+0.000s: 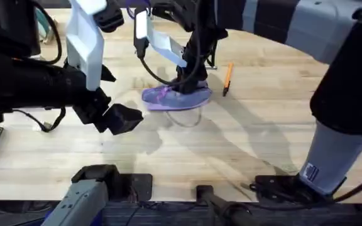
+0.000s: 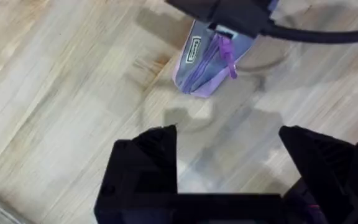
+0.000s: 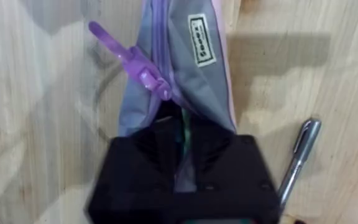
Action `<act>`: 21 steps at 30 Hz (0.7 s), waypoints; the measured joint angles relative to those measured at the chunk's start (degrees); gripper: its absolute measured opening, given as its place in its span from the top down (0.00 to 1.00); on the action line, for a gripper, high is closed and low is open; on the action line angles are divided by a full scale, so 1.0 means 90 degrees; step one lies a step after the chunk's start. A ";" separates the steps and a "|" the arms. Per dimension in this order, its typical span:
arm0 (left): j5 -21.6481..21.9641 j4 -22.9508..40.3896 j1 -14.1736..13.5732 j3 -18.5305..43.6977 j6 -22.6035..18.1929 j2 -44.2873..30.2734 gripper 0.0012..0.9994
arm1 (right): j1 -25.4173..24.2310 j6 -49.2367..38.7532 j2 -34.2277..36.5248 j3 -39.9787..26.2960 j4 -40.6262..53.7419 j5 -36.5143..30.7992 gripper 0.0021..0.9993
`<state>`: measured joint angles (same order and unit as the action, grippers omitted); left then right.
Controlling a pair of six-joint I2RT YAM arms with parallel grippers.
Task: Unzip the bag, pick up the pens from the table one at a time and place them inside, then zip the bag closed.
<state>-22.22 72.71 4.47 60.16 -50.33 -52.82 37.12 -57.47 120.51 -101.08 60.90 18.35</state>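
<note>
The lavender pencil pouch lies mid-table, its purple zipper pull sticking out; the right gripper reaches into its open mouth; a silver pen lies just beside it, an orange pen nearby; the left gripper hovers apart, jaws wide.

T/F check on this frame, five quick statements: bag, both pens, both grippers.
1. The right gripper is down on one end of the bag. True.
2. The left gripper holds a pen. False: it is open and empty above the table.
3. The orange pen is inside the bag. False: it lies on the table beside it.
4. The silver pen lies on the table next to the bag. True.
5. The bag's zipper pull is purple. True.
</note>
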 joint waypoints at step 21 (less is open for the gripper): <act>0.0001 0.0000 0.0000 0.0000 0.0000 0.0000 0.01 | 0.0053 -0.0029 0.0030 0.0000 0.0027 -0.0024 0.00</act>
<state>-22.21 72.71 4.47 60.16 -50.33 -52.82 37.60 -57.74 120.78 -101.08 61.14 18.13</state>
